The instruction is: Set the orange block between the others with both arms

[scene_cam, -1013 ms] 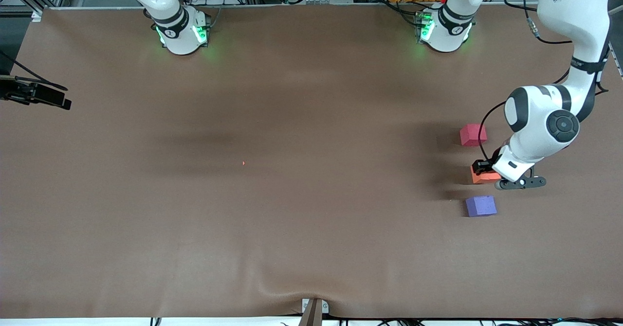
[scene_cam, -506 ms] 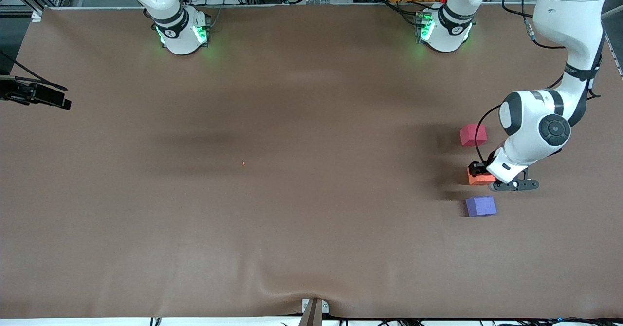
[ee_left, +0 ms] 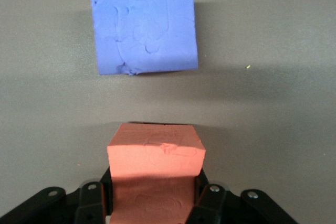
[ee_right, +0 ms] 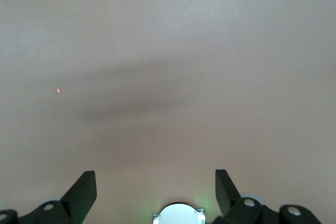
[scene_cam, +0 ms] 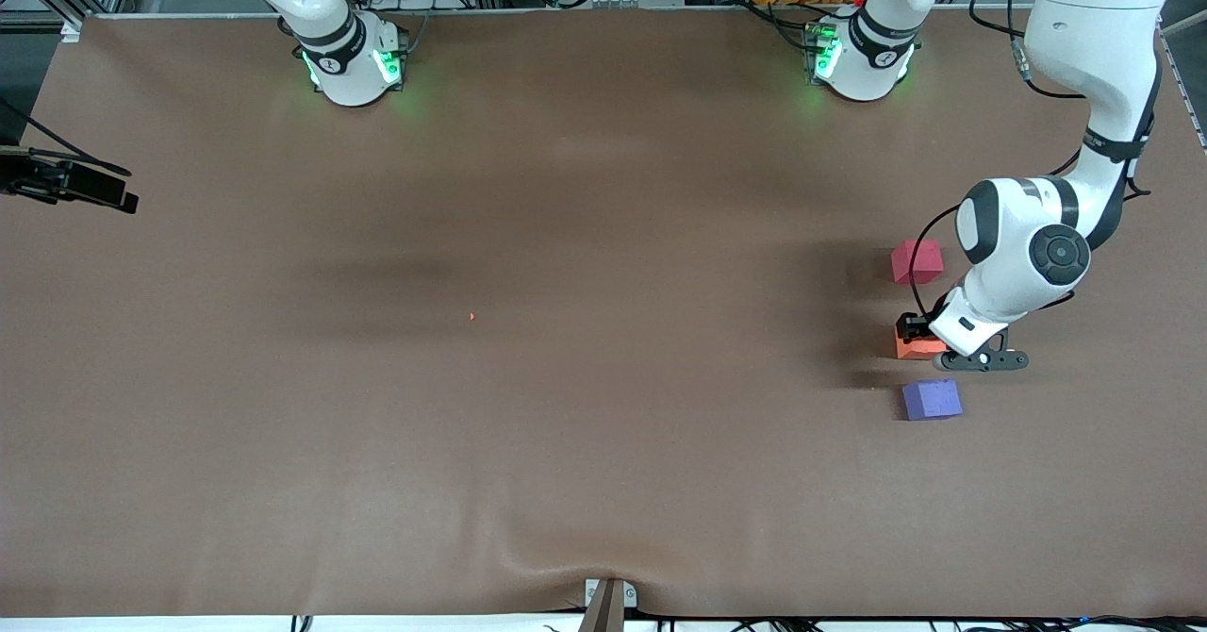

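One brown counter [scene_cam: 566,377]. Left claw [ee_left: 153,195]: clamped on the orange block [scene_cam: 913,343], positioned between the pinkish-red cube [scene_cam: 917,261] and the purple-blue cube [scene_cam: 932,399], toward the left arm's end. Right claw [ee_right: 156,190]: spread wide, nothing held, over bare counter, its arm waiting.

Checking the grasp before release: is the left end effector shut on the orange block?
Shut on it: the left end effector has a finger pressed against each side of the orange block.
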`<move>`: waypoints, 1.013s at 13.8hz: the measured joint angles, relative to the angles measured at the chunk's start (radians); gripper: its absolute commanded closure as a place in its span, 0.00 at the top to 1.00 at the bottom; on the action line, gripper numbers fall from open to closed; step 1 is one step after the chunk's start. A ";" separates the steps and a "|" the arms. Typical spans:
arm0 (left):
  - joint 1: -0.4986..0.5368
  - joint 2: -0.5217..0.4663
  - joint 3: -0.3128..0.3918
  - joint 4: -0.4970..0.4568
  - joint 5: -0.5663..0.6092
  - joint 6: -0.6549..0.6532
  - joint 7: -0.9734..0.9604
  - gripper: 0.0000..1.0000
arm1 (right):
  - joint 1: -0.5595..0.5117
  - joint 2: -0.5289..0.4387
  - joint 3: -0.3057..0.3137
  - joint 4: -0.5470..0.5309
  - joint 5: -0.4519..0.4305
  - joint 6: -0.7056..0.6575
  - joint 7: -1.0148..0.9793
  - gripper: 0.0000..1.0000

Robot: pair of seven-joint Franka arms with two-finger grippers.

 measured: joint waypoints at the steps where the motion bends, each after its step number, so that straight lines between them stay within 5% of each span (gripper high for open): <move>1: 0.001 0.000 0.000 0.000 0.000 0.000 0.002 0.17 | 0.000 0.000 0.000 0.000 0.000 0.000 0.000 1.00; 3: 0.012 0.002 0.001 0.000 0.000 0.000 0.002 0.27 | 0.000 0.000 0.000 0.000 0.000 0.001 0.000 1.00; 4: 0.019 0.003 0.001 0.000 0.000 0.000 0.003 0.55 | 0.000 0.000 0.000 0.000 0.000 0.001 0.000 1.00; 5: 0.026 0.004 0.001 0.000 0.000 0.000 0.004 1.00 | 0.000 0.000 0.000 0.000 0.000 0.001 0.000 1.00; 14: 0.034 -0.038 0.001 0.136 -0.055 -0.105 0.005 1.00 | 0.002 0.000 0.000 0.000 0.000 0.001 0.000 1.00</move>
